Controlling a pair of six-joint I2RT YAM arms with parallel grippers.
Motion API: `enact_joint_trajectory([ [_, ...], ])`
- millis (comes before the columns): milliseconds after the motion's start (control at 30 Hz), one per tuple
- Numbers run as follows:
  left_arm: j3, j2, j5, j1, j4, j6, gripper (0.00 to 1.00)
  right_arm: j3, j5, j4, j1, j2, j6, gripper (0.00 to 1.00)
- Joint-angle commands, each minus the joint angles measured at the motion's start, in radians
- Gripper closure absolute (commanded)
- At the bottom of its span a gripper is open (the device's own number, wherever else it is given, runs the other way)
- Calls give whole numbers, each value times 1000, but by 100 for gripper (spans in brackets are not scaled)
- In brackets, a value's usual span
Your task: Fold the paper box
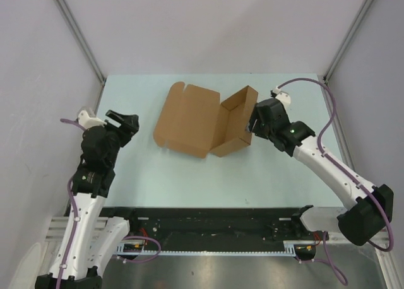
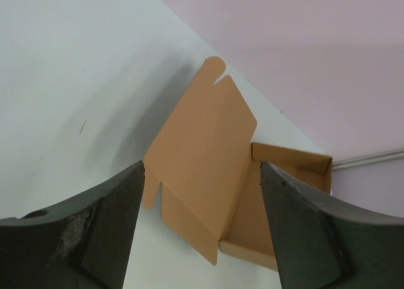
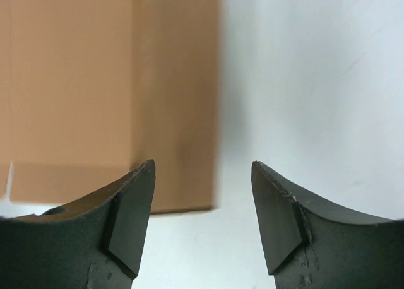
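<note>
Box: you have the plain brown cardboard die-cut paper box (image 1: 205,122) on the pale blue-green surface (image 1: 189,182), toward its far middle, between the two arms.
Done: the right-hand part already stands as a shallow tray, with its side walls up on the sides you can see.
Left: the wide lid panel with its rounded tab is thrown back to the left, not yet brought over the tray. By my reading you are past the halfway mark, with the lid to close and its tabs to tuck in.
Uncertain: you cannot tell from these views whether the tray walls are locked in place or only standing.
Right hand: the right hand (image 1: 254,125) sits just beside the tray's right wall. Its fingers are apart and nothing lies between them; the wrist view shows the cardboard off to one side of the gap.
Left hand: the left hand (image 1: 124,120) hangs well apart from the box at the left of the surface, fingers spread wide and empty, facing the lid.
</note>
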Motion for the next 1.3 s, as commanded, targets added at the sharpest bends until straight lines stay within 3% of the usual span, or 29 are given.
enact_joint_trajectory([
  [0, -97, -21, 66, -17, 33, -59, 23, 7, 191, 123, -46, -25, -180, 34],
  [233, -195, -59, -62, -219, 72, -85, 25, 52, 23, 309, -199, 45, -140, 33],
  [433, -252, -23, -67, -256, 102, -140, 21, 351, -4, 211, -159, 223, -235, 28],
  [633, -208, 145, 0, -258, 179, -151, 20, 457, -27, 212, -118, 349, -295, 28],
  [867, -252, 154, 26, -264, 207, -163, 21, 954, 18, 92, -4, 682, -510, 28],
  [1100, -332, 111, 43, -267, 196, -154, 21, 1011, -16, 122, 5, 854, -547, 30],
  [1267, -370, 105, 49, -268, 207, -156, 21, 969, 106, 105, 11, 906, -605, 30],
])
